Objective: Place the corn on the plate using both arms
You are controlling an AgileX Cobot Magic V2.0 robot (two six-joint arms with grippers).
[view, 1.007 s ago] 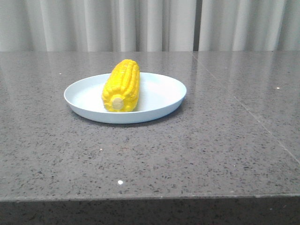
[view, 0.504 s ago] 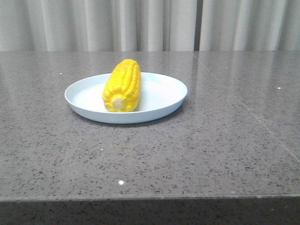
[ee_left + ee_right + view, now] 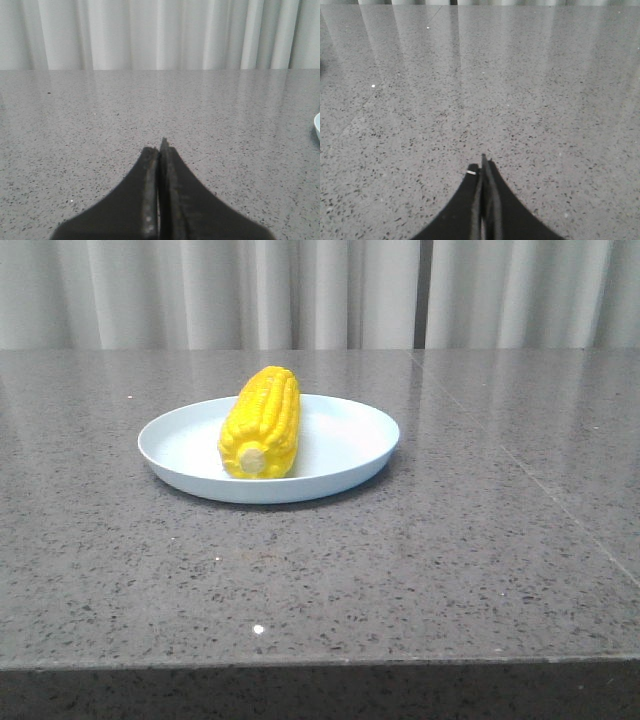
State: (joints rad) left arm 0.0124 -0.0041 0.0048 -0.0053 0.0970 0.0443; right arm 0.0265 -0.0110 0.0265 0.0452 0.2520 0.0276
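The yellow corn (image 3: 261, 422) lies on the pale blue-white plate (image 3: 345, 445) on the grey speckled table, its pale stub end toward the camera. Neither gripper shows in the front view. In the left wrist view my left gripper (image 3: 159, 149) is shut and empty above bare table, and a sliver of the plate's rim (image 3: 317, 126) shows at the frame's edge. In the right wrist view my right gripper (image 3: 482, 165) is shut and empty above bare table, with neither corn nor plate in sight.
The grey stone table (image 3: 450, 560) reaches to its front edge near the camera. White curtains (image 3: 320, 290) hang behind the table's far edge.
The whole view shifts about two pixels to the right between the earliest frame and now. The corn rests on the plate throughout.
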